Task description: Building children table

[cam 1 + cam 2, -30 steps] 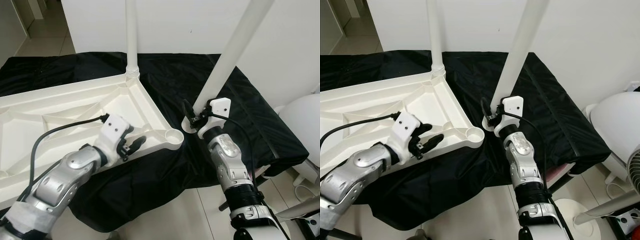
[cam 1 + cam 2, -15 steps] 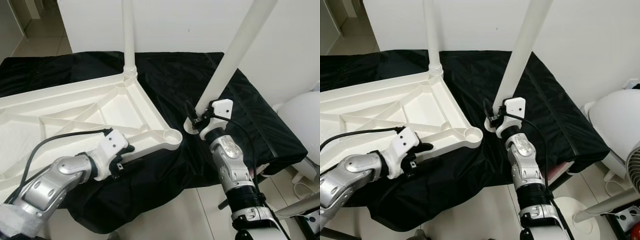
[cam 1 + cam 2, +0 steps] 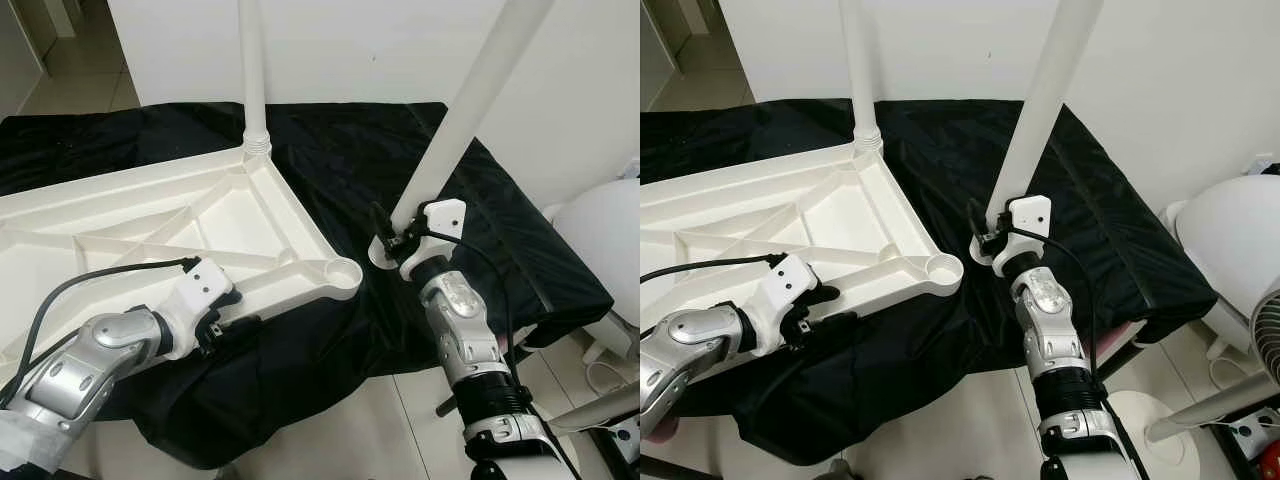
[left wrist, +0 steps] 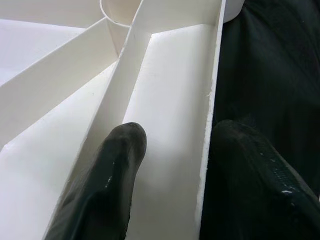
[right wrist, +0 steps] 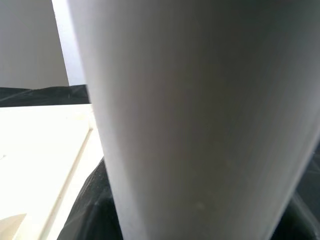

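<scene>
Tabletop (image 3: 150,230): white ribbed plastic, lying inverted on black cloth (image 3: 330,150), left.
Left gripper (image 4: 200,165): fingers spread, straddling near rim.
Right gripper (image 3: 392,238): pinching smooth white tubular leg (image 3: 460,120), leaning beside the empty round corner socket (image 3: 343,272).

Both white legs (image 3: 470,110) run off the top edge; I can't see the right gripper's (image 3: 392,238) fingertips behind the leg.

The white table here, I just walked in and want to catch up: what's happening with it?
The robot is assembling the upside-down white tabletop, which lies on a black cloth. One leg already stands in the far corner. The right gripper holds a second leg tilted beside the empty near-corner socket. The left gripper straddles the tabletop's near edge.
</scene>
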Robot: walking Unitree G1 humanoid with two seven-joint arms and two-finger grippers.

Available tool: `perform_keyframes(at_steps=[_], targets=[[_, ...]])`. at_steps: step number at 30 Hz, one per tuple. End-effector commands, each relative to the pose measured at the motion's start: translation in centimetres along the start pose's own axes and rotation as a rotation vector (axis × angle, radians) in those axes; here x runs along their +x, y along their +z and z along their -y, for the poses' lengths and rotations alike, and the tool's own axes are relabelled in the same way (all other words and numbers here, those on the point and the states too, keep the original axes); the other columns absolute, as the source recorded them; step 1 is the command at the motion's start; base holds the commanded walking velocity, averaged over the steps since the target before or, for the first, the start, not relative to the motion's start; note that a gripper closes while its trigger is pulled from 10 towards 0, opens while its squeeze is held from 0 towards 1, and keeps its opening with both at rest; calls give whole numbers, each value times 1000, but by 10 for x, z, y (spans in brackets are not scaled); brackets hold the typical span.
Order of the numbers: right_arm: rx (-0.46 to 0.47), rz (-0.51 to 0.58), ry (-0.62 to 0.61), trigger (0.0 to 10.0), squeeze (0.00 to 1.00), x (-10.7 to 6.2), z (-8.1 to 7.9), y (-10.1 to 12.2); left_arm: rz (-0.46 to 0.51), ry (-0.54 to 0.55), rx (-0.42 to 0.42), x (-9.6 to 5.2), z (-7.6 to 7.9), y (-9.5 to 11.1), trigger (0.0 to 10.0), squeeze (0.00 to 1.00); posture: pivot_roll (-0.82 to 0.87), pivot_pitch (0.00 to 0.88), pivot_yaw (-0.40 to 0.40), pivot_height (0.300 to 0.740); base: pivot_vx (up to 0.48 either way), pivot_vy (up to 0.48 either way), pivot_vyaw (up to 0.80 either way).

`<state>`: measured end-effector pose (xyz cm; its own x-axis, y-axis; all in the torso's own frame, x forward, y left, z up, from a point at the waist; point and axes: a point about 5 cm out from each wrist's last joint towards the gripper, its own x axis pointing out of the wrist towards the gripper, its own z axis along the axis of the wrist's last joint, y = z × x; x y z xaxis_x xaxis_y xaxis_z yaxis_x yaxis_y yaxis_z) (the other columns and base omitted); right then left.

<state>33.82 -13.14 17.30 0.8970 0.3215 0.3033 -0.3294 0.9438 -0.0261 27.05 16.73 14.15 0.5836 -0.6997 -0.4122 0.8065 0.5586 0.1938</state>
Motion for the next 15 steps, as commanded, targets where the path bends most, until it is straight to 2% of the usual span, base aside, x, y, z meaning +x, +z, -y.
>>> perform_keyframes(at_steps=[1,2,3,4,5,6,15], targets=[[-13,14,4,10000,0,-1,0,3,-15,-76,10,-2,1,-2,6000,0,177,68,-19,740,0,0,0],[-15,14,5,10000,0,-1,-1,3,-28,-88,16,-3,3,-5,2118,0,176,68,-19,740,0,0,0],[-15,14,5,10000,0,-1,-1,3,-28,-88,16,-3,3,-5,2118,0,176,68,-19,740,0,0,0],[-16,14,5,10000,0,-1,-1,3,-31,-94,18,-3,4,-5,902,0,174,63,-18,740,0,0,0],[-16,15,5,10000,0,-1,-1,3,-32,-98,20,-3,5,-5,902,0,172,65,-17,740,0,0,0],[-16,13,5,10000,0,-2,-1,2,-27,-105,15,-3,7,-5,0,0,172,67,-20,740,0,0,0],[-20,6,11,10000,0,-2,-3,1,-24,-147,31,2,11,-4,0,0,169,48,-16,740,0,0,0]])
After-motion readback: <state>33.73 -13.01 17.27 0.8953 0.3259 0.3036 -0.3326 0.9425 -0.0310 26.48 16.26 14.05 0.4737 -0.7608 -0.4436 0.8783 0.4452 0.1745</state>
